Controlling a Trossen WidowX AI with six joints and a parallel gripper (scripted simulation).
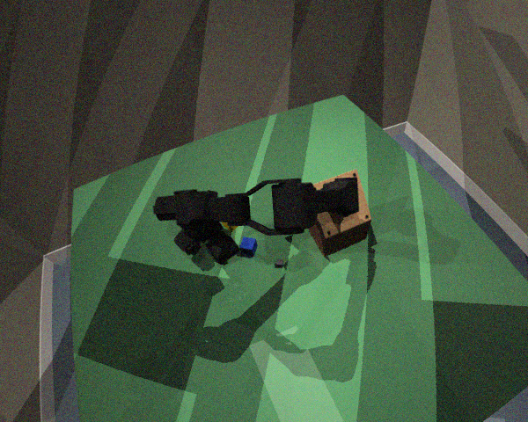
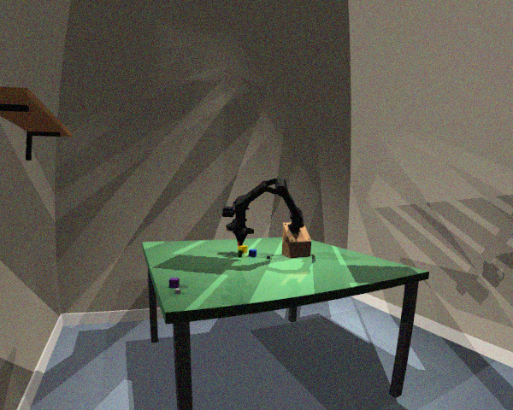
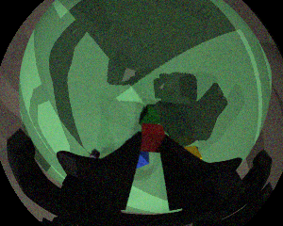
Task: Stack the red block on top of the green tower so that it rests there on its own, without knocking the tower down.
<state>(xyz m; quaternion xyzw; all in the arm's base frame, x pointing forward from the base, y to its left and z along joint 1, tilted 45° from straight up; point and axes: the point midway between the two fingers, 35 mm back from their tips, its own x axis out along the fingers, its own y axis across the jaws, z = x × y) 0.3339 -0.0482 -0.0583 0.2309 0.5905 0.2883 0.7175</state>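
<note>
My gripper (image 2: 239, 242) (image 3: 151, 136) points down and is shut on the red block (image 3: 152, 137), which sits between the fingertips. The red block cannot be made out in the exterior view. The green tower (image 3: 151, 114) (image 2: 239, 254) stands upright on the table and looks dark green. In the wrist view the red block overlaps the tower's lower edge, so whether they touch cannot be told. In the top view the arm hides the red block and the tower.
A yellow block (image 1: 229, 225) (image 2: 244, 248) (image 3: 193, 152) and a blue block (image 1: 247, 247) (image 2: 252, 253) (image 3: 142, 160) lie close to the tower. A small dark piece (image 1: 280, 263) (image 2: 268, 256) lies nearer the wooden base (image 1: 346, 236) (image 2: 297, 248). A purple block (image 2: 173, 282) is near the table's left edge.
</note>
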